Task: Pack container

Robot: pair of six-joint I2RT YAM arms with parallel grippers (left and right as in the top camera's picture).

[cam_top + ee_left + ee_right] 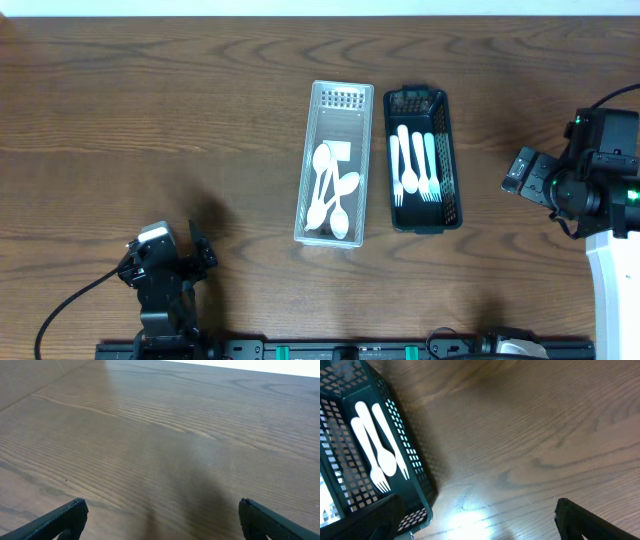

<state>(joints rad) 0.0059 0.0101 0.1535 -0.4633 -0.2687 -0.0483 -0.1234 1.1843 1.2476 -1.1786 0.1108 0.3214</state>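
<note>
Overhead: white spoons (330, 190) in clear bin (340, 98), forks (415, 165) in black basket (455, 160), frame centre; left gripper (162, 510) and right gripper (477, 507) both wide, empty.

Grained wood table (150, 120), perforated black plastic basket (449, 150).

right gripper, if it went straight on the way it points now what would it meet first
The right gripper would most likely meet the bare wooden table. The black basket sits off to the side of that line, though depth is unclear.
</note>
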